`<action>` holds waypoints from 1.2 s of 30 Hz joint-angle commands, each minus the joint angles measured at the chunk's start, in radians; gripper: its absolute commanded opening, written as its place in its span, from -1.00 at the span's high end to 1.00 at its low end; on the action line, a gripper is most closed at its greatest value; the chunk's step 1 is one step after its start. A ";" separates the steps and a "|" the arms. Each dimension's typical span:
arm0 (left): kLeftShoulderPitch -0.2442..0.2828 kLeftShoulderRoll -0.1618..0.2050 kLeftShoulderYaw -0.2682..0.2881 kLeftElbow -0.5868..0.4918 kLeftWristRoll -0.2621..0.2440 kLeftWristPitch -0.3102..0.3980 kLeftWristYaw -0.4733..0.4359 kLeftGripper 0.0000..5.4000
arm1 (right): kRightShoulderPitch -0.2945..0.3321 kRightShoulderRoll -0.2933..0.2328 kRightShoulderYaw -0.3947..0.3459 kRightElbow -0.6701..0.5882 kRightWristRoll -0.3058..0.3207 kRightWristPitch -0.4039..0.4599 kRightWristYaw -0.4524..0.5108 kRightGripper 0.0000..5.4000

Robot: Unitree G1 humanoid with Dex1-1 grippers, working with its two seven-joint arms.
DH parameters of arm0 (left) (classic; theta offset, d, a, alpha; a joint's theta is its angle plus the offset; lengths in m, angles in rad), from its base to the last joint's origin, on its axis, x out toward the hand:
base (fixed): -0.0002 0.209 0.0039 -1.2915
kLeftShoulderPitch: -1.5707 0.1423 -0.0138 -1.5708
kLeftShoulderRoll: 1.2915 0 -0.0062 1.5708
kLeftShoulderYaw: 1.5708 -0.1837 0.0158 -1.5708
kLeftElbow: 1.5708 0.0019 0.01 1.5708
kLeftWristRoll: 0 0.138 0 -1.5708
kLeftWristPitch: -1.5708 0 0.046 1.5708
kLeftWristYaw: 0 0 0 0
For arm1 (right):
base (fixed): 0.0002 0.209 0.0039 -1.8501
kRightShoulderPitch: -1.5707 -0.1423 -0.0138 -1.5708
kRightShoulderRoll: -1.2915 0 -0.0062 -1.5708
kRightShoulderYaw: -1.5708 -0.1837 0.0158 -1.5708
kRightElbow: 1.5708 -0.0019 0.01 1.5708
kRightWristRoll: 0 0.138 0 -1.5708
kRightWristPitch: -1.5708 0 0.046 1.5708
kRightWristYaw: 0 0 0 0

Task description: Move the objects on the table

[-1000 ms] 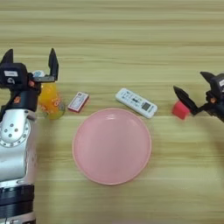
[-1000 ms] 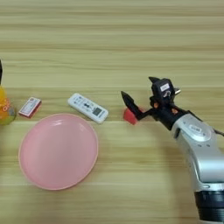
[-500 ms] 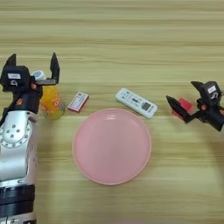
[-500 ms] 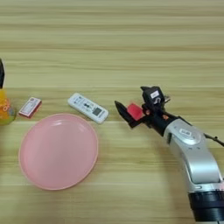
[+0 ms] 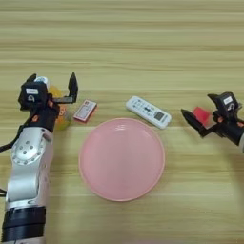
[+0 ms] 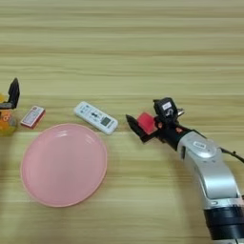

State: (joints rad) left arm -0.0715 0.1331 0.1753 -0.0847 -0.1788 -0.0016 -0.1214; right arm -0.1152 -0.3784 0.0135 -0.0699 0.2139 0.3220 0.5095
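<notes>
Your right gripper (image 6: pixel 145 125) sits right of the white remote (image 6: pixel 96 117), its two black fingers (image 6: pixel 135 127) spread with the small red cube (image 6: pixel 145 122) between them; the cube rests on the wooden table (image 5: pixel 143 43) and is not lifted. Cube and remote are near each other but apart.

Your left gripper (image 5: pixel 53 86) is at the left side, fingers spread wide on either side of the small bottle of orange drink (image 5: pixel 58 113), which stands upright between them. Whether either finger touches the bottle is not clear.

Just right of the bottle lies a small red and white flat packet (image 5: pixel 85 110). The remote lies at an angle just beyond the far right rim of the large pink plate (image 5: pixel 122 159), which sits at the near centre.
</notes>
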 commanded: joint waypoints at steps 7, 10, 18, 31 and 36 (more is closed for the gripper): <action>0.007 -0.006 0.003 0.043 -0.012 0.045 0.002 -0.98 | -0.024 -0.013 0.026 0.055 -0.038 0.024 0.008 -1.00; -0.001 -0.004 0.013 0.063 -0.014 0.059 0.008 -0.98 | -0.031 -0.015 0.030 0.076 -0.055 0.024 0.002 -1.00; -0.005 -0.003 0.013 0.077 -0.009 0.064 0.010 -0.98 | -0.049 -0.011 0.032 0.136 -0.081 0.007 0.002 -1.00; -0.007 0.000 0.012 0.083 -0.001 0.052 0.011 -1.00 | -0.083 -0.004 0.037 0.211 -0.089 -0.015 0.008 -0.55; -0.007 0.001 0.012 0.083 -0.002 0.049 0.009 -1.00 | -0.093 0.002 0.036 0.226 -0.086 -0.020 0.014 -0.33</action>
State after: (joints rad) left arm -0.0702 0.1313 0.1896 -0.0079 -0.1840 0.0431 -0.1134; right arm -0.1916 -0.3788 0.0472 0.1446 0.1323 0.3125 0.5155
